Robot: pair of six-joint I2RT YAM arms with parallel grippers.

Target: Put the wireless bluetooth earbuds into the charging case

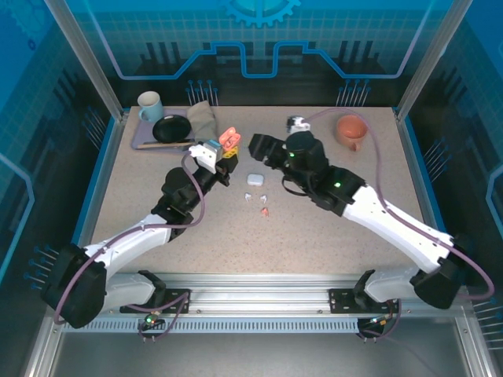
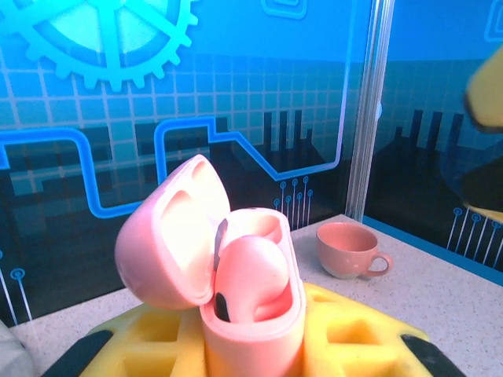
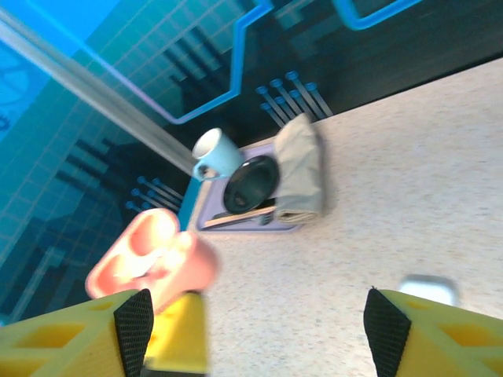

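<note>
"Case position?"

"The pink case point(image 2: 251, 314) stands clamped in the left gripper point(image 1: 222, 151), lid open so buds can drop in. One coral earbud point(image 2: 250, 275) seems seated."

"And the right gripper point(image 1: 258, 146)?"

"Jaws apart beside it, empty. Other earbuds point(image 1: 265, 210) lie on the table point(image 1: 157, 181)."

white-shelled left arm point(image 1: 130, 238), matching right arm point(image 1: 393, 220), chunky black joint housings point(image 1: 185, 196), black base blocks point(image 1: 71, 284), purple cable point(image 1: 202, 208) looped along each, green LEDs point(image 1: 339, 185) on right arm, yellow moulded fingers point(image 3: 55, 339), black textured pads point(image 3: 135, 323)
</note>
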